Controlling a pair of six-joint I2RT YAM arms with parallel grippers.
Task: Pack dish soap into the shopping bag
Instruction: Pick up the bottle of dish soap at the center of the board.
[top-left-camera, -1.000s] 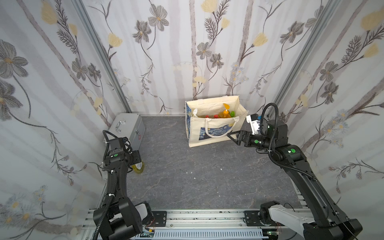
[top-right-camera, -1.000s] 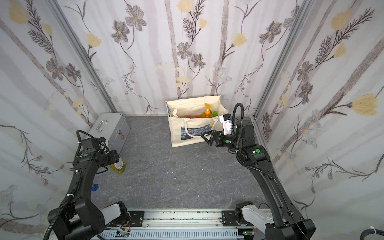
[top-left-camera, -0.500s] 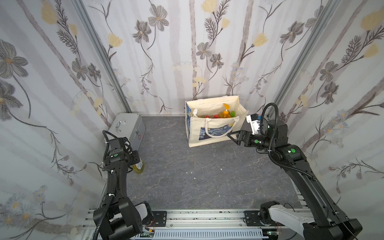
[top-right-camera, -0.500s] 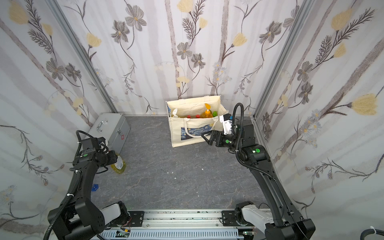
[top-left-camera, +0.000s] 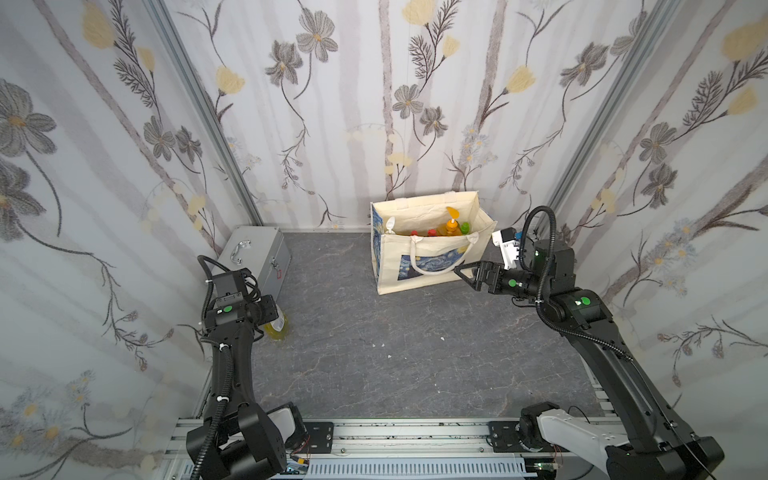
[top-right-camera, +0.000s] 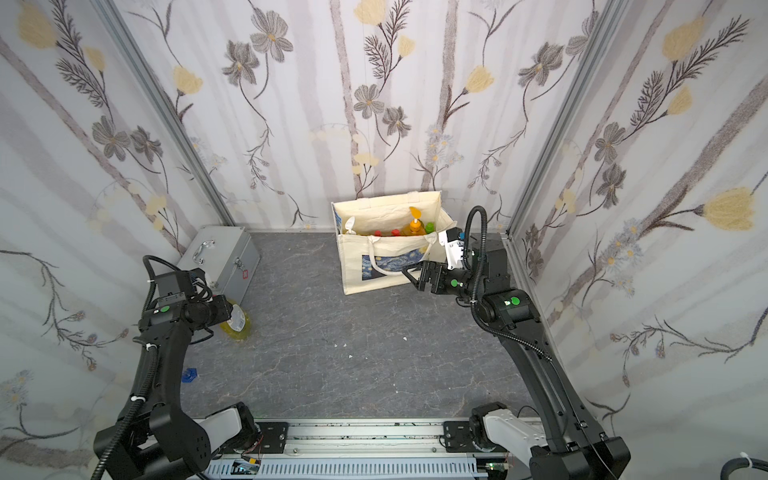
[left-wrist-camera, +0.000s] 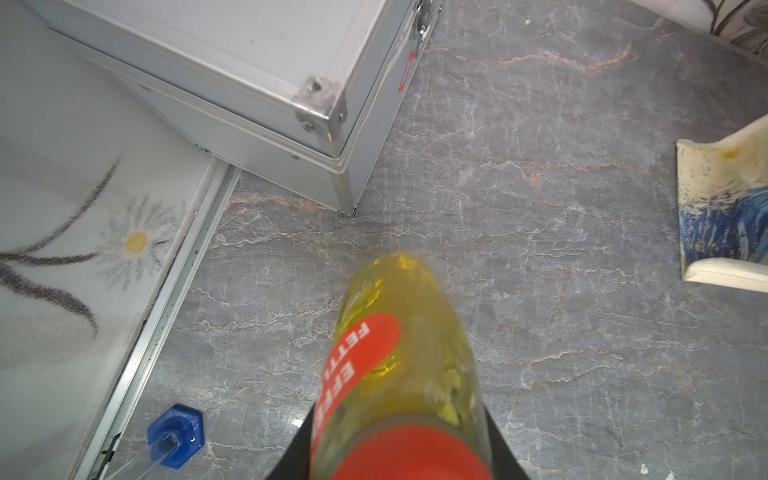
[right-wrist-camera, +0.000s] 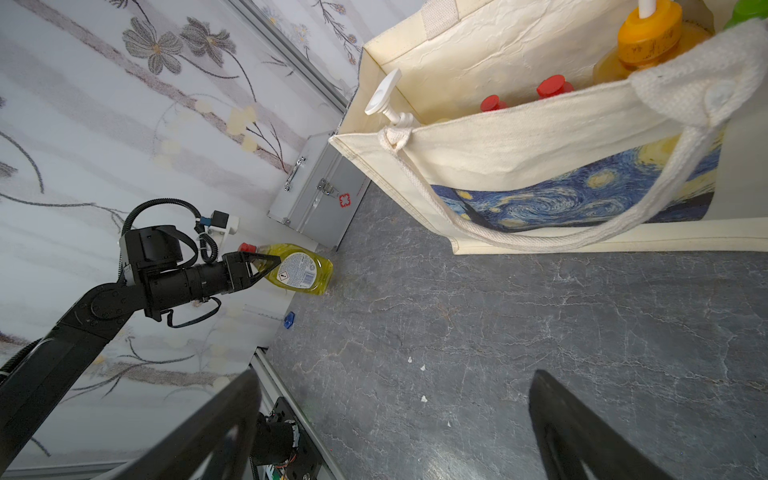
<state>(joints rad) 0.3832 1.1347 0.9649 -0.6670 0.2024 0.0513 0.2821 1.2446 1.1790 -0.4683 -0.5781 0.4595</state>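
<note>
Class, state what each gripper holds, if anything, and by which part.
The left gripper grips the yellow-green bottle at its shoulder, just below the red cap. The right gripper is open, holding nothing.

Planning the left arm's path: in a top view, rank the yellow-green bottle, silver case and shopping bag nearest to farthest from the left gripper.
1. yellow-green bottle, gripped by the left gripper.
2. silver case, close behind it.
3. shopping bag, farthest, at the back.
</note>
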